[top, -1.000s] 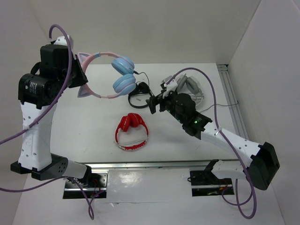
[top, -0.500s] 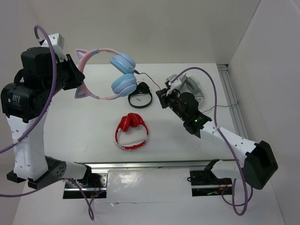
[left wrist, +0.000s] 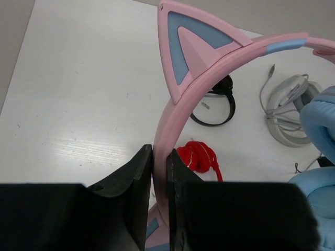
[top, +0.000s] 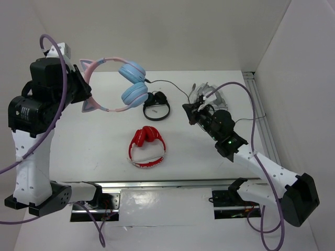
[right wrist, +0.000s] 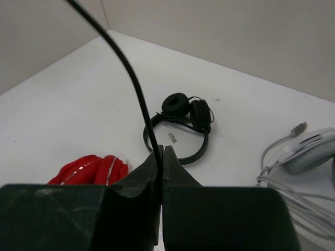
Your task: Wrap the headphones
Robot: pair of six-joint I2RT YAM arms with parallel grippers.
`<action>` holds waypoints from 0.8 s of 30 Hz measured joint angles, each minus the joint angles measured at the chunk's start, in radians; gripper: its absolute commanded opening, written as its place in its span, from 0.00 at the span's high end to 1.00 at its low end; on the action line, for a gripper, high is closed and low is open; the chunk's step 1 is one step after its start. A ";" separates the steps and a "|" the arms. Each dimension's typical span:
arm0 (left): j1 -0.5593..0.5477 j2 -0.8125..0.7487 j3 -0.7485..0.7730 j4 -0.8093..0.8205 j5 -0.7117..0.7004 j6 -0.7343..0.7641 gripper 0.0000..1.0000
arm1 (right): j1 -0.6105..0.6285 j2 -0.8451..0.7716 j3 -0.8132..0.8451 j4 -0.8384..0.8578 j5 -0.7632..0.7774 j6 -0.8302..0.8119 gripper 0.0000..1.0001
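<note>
The headphones (top: 131,83) hang in the air over the table's back left, with a pink cat-ear headband (left wrist: 209,68) and light blue ear cups (left wrist: 320,117). My left gripper (left wrist: 159,154) is shut on the headband, just below one cat ear, and appears in the top view at the left gripper (top: 86,93). A thin black cable (top: 167,83) runs from the ear cups rightward and down to my right gripper (top: 192,111). In the right wrist view the right gripper (right wrist: 161,151) is shut on that cable (right wrist: 125,63), which rises up and to the left.
A red pair of headphones (top: 146,148) lies at the table's middle. A small black headset (top: 156,105) lies behind it, under the cable. A grey-white pair (top: 210,95) with a coiled cord sits behind the right gripper. A metal rail (top: 260,112) borders the right side.
The right gripper moved right, away from the black headset, and shut on the black cable, which now stretches out. The left arm shifted, carrying the headphones slightly left.
</note>
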 measured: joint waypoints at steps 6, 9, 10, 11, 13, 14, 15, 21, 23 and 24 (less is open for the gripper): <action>0.001 -0.037 -0.222 0.117 -0.071 0.005 1.00 | 0.007 -0.126 0.011 -0.121 0.054 0.006 1.00; 0.000 -0.036 -0.323 0.171 -0.105 0.013 1.00 | 0.022 -0.189 0.070 -0.214 0.084 0.004 1.00; -0.003 -0.036 -0.354 0.189 -0.111 0.014 1.00 | 0.027 -0.200 0.101 -0.248 0.091 0.002 1.00; -0.008 -0.036 -0.383 0.209 -0.118 0.016 1.00 | 0.033 -0.206 0.148 -0.292 0.100 -0.003 0.98; -0.039 -0.026 -0.424 0.237 -0.136 0.024 1.00 | 0.041 -0.209 0.246 -0.365 0.106 -0.019 0.96; -0.061 -0.015 -0.432 0.248 -0.137 0.039 1.00 | 0.043 -0.209 0.289 -0.388 0.106 -0.029 0.96; -0.090 -0.001 -0.436 0.261 -0.135 0.055 1.00 | 0.044 -0.209 0.340 -0.424 0.106 -0.042 0.96; -0.394 0.106 -0.468 0.384 -0.144 0.182 1.00 | 0.064 -0.207 0.527 -0.588 0.105 -0.128 0.96; -0.484 0.138 -0.481 0.402 -0.143 0.224 1.00 | 0.083 -0.208 0.537 -0.626 0.105 -0.151 0.96; -0.526 0.151 -0.484 0.404 -0.144 0.240 1.00 | 0.092 -0.210 0.537 -0.647 0.105 -0.165 0.96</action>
